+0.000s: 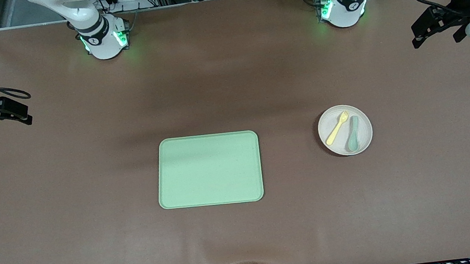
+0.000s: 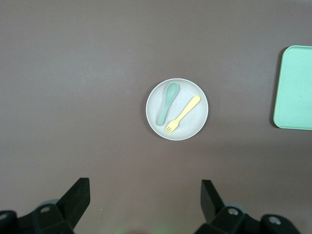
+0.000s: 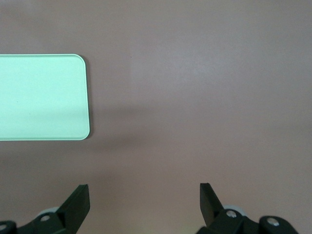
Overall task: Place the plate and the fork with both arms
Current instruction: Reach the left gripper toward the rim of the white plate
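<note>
The small beige plate [image 1: 365, 134] lies on the brown table toward the left arm's end; in the left wrist view its rim [image 2: 199, 124] shows too. On it lies the yellow fork [image 1: 336, 128], also in the left wrist view [image 2: 182, 114], beside a teal spoon [image 1: 353, 133]. My left gripper [image 1: 435, 37] is open and empty, held high over the table's left-arm end [image 2: 145, 195]. My right gripper [image 1: 8, 114] is open and empty, held high over the right-arm end [image 3: 144, 197]. Both arms wait.
A rectangular light-green tray [image 1: 208, 169] lies at the table's middle, toward the right arm from the plate; it shows in the left wrist view [image 2: 295, 87] and the right wrist view [image 3: 41, 96]. The teal spoon [image 2: 167, 103] shares the plate with the fork.
</note>
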Robot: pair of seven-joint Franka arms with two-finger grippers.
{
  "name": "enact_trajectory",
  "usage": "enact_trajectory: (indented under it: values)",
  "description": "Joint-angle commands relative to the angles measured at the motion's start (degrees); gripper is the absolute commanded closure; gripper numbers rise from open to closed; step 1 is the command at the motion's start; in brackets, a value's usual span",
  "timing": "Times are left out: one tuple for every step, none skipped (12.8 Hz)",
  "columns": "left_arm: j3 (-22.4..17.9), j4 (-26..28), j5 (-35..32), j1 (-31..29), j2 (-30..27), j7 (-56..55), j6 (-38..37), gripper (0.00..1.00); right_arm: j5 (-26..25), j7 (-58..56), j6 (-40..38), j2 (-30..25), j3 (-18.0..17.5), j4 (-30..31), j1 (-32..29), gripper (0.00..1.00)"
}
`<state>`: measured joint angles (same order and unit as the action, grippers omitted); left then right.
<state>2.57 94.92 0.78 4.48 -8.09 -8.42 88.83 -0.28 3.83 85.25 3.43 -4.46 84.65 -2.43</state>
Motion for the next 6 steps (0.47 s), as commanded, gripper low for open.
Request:
enact_trajectory:
  values:
    - [0.2,-1.8,-0.7,0.1,1.1,0.8,-1.3,0.0,0.6,-1.2,-0.3,-0.6,-0.6,0.4,-1.4,0.0]
    - [0.2,-2.0,-0.3,0.2,1.2,0.8,-1.3,0.0,0.7,-1.2,-0.3,-0.6,-0.6,0.4,-1.4,0.0]
    - [0.2,-2.3,-0.4,0.3,1.8,0.8,-1.3,0.0,0.6,-1.2,-0.3,-0.6,-0.6,0.4,-1.4,0.0]
    - [0.2,-4.0,-0.7,0.2,3.2,0.8,-1.3,0.0,0.7,-1.3,-0.3,-0.5,-0.6,0.4,-1.4,0.0]
    - [0.1,-5.6,-0.4,-0.6,5.9,1.4,-1.3,0.0,0.6,-1.3,-0.3,-0.6,-0.6,0.4,-1.4,0.0]
    - [-0.3,-5.8,0.4,-0.9,7.9,2.9,-1.1,0.0,0.7,-1.3,-0.3,-0.6,-0.6,0.4,-1.4,0.0]
